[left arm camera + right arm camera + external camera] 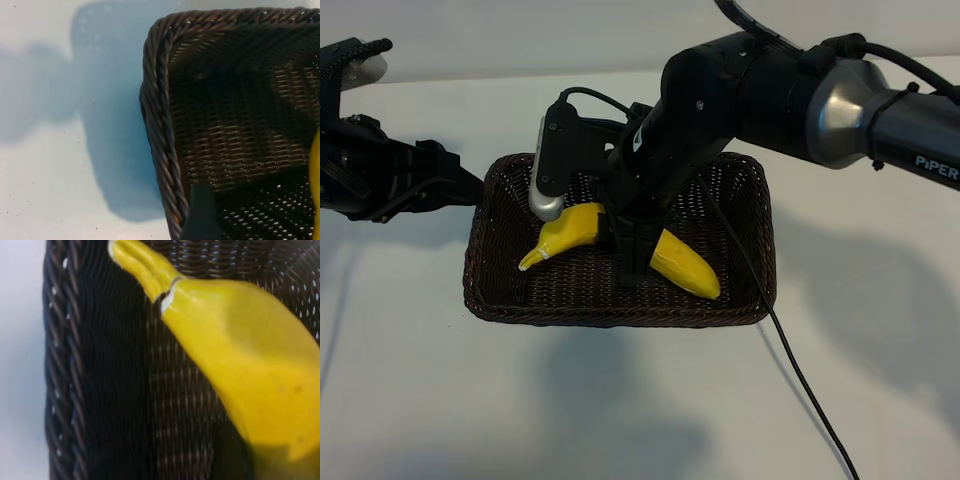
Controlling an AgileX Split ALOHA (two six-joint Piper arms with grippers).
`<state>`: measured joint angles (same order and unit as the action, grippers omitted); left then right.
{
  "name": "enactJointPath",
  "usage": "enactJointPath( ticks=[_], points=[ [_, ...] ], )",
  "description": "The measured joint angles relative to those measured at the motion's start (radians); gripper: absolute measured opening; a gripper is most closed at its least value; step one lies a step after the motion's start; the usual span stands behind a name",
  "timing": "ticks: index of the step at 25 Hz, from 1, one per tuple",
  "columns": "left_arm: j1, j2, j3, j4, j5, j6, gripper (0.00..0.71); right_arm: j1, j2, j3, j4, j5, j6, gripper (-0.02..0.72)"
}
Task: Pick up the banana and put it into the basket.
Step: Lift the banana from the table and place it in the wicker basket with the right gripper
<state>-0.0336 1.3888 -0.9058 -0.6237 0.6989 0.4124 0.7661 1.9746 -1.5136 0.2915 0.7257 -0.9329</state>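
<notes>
The yellow banana [685, 268] lies low inside the dark brown wicker basket [620, 312] at the table's middle, its stem tip toward the basket's left front corner. My right gripper [632, 250] reaches down into the basket and straddles the banana's middle, its jaws shut on it. Up close in the right wrist view, the banana [240, 355] fills much of the frame's right half over the basket weave [60, 365]. My left gripper [455, 188] hovers open just outside the basket's left rim [160, 125], holding nothing. One of its fingers [200, 215] shows over the rim.
A black cable [800, 380] trails from the right arm over the basket's right side and across the white table toward the front. The right arm's bulk hangs over the basket's back half.
</notes>
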Motion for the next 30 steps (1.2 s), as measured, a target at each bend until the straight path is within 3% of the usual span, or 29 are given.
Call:
enactJointPath(
  ticks=[30],
  points=[
    [0.000,0.000,0.000,-0.001,0.000,0.002,0.597,0.000,0.080,0.000,0.055,-0.077,-0.005,0.432]
  ],
)
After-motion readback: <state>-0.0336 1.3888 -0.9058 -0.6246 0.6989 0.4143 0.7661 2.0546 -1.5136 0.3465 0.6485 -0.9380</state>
